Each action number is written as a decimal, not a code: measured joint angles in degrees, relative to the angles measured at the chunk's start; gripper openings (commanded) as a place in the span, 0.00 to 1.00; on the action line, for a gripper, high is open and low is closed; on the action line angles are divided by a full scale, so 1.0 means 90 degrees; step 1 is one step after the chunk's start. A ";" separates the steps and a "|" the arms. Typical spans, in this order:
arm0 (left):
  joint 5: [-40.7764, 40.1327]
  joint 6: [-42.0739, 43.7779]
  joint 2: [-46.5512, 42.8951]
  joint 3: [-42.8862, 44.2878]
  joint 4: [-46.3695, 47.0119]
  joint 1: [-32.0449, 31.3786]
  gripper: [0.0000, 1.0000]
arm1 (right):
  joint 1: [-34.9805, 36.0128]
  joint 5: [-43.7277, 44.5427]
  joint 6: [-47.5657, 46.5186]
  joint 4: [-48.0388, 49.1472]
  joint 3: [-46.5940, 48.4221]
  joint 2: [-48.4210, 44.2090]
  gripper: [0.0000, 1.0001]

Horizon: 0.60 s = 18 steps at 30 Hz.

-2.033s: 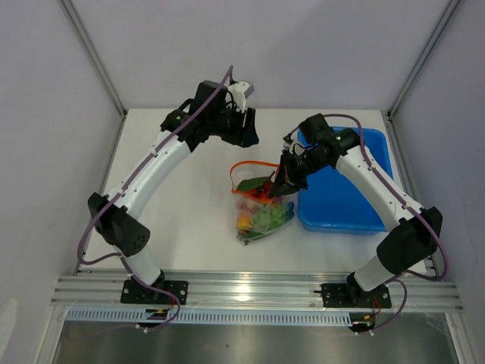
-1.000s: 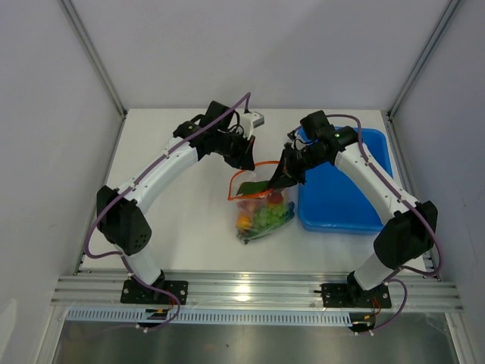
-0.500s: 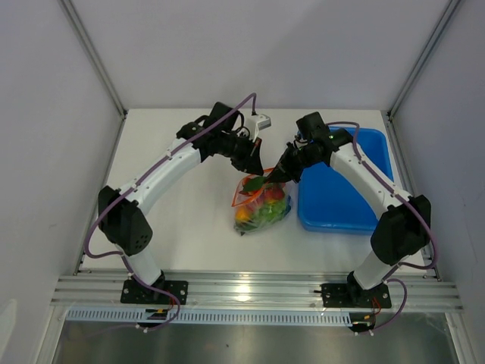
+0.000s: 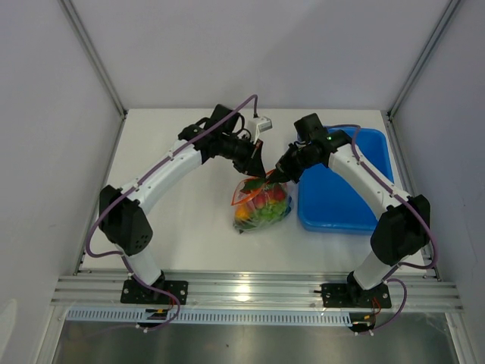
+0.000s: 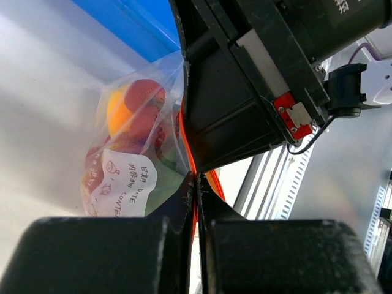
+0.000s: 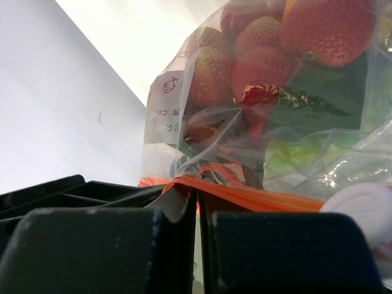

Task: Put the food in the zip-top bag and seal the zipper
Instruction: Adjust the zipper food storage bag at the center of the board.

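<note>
Since two seconds back, the left arm has swung down from the rear and brought the left gripper (image 4: 258, 174) to the mouth of the bag (image 4: 261, 208), where the right gripper (image 4: 272, 179) was already holding. The mouth, a wide orange loop then, is now flattened.

Nearest in the top view is the rail (image 4: 250, 289) with both arm bases bolted to it. Beyond it comes the white table (image 4: 189, 220), and on that the bag, about midway between the arms and just left of the blue tub (image 4: 341, 206). The bag's closed end points toward the rail and its mouth lies on the far side. The food (image 6: 263, 61) is inside it: red, orange and green pieces packed together behind the clear plastic, under a white printed label (image 5: 125, 182).

At the mouth the two grippers meet tip to tip, the left reaching in from the far left and the right from over the tub's corner. In the left wrist view the left fingers are pressed together with the zipper (image 6: 245, 196) pinched between them, and the right gripper's black body fills the frame just behind. In the right wrist view the right fingers likewise pinch the orange strip, with the filled bag beyond them.
</note>
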 measured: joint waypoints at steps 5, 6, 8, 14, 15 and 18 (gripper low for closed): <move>0.0039 0.0002 0.0000 -0.0134 0.0143 -0.0068 0.08 | 0.0000 0.0151 0.0318 -0.0034 0.0000 0.0000 0.00; 0.0061 0.0007 0.0000 -0.0160 0.0168 -0.0085 0.10 | 0.0000 0.0180 0.0384 -0.0041 0.0000 0.0000 0.00; 0.0095 0.0012 0.0000 -0.0202 0.0204 -0.0119 0.21 | 0.0000 0.0231 0.0471 -0.0063 0.0000 0.0000 0.00; 0.0284 -0.0002 -0.0041 -0.0420 0.0376 -0.0155 0.49 | 0.0012 0.0430 0.0653 -0.0075 0.0000 0.0000 0.00; 0.0306 0.0007 -0.0041 -0.0432 0.0391 -0.0160 0.50 | 0.0015 0.0457 0.0663 -0.0075 0.0000 0.0000 0.00; 0.0338 0.0002 -0.0049 -0.0442 0.0386 -0.0185 0.53 | 0.0024 0.0495 0.0712 -0.0070 0.0000 0.0000 0.00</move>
